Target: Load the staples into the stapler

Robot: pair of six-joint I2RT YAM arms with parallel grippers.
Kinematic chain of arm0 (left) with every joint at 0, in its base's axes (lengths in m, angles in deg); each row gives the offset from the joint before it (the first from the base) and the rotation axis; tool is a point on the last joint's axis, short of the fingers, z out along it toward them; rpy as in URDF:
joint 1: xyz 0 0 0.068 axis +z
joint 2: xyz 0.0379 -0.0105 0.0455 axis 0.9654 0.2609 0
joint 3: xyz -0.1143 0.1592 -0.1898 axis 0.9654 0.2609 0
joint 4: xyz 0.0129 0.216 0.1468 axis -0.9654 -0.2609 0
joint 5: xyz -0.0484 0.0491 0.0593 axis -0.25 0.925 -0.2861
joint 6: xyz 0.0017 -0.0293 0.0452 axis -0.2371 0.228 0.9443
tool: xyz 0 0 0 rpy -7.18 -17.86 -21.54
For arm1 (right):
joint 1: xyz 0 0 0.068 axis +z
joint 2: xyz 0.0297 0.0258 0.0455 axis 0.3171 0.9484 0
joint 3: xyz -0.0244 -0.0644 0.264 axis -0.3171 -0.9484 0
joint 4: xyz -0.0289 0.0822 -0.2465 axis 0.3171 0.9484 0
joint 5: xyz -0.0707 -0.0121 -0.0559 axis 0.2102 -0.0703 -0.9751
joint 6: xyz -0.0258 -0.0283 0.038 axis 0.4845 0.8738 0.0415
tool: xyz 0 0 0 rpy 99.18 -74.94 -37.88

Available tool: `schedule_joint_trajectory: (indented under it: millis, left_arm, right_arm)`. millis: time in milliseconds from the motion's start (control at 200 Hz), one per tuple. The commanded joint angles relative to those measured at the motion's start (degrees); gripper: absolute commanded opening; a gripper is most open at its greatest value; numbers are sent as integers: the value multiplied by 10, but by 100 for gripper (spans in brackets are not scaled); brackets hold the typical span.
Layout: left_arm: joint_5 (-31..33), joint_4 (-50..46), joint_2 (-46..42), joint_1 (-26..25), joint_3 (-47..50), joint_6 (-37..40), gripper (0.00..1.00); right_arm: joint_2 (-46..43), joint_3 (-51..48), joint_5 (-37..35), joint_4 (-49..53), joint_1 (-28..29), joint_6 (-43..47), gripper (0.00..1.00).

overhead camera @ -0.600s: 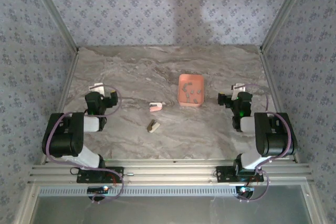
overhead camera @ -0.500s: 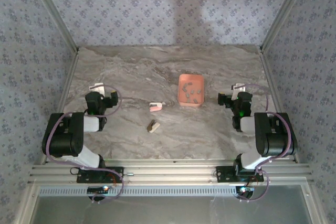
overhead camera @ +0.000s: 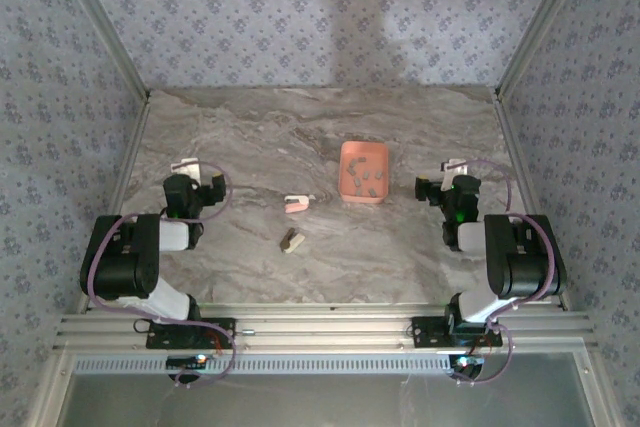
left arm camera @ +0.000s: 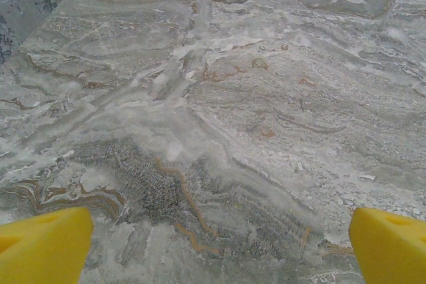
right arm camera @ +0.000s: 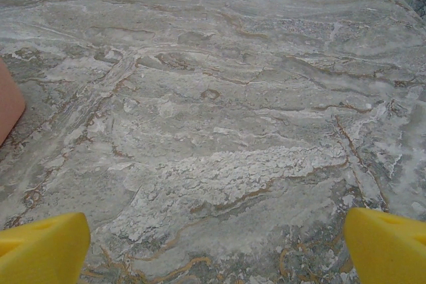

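Nearest, both pincers hang spread and empty over bare bench (overhead camera: 250, 147): the left pincer (left arm camera: 216, 247) well left of the things, the right pincer (right arm camera: 216, 244) near the tray (overhead camera: 344, 162). Between the arms lies a small tan piece (overhead camera: 291, 241) and, beyond it, a pink thing (overhead camera: 297, 204), likely the stapler. Farthest, the staples (overhead camera: 368, 179) sit loose in the tray. Loading looks unstarted; the next move probably calls for reaching and opening the stapler.
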Motion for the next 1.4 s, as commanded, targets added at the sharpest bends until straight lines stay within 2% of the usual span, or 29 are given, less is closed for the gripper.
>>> schedule_joint_trajectory:
  millis: [0,1184,1309,1394]
  left_arm:
    - [-12,1,-5,1,-13,8,99]
    - [-17,2,-6,3,-14,8,99]
    - [-25,-102,-45,0,-54,16,96]
    - [-34,-180,-84,-6,-83,27,92]
  right_arm:
    - [-3,6,-8,-16,1,6,100]
    - [-2,12,18,-5,-11,-1,100]
    - [-5,10,16,-10,-13,-4,100]
    - [-44,21,16,38,-5,7,100]
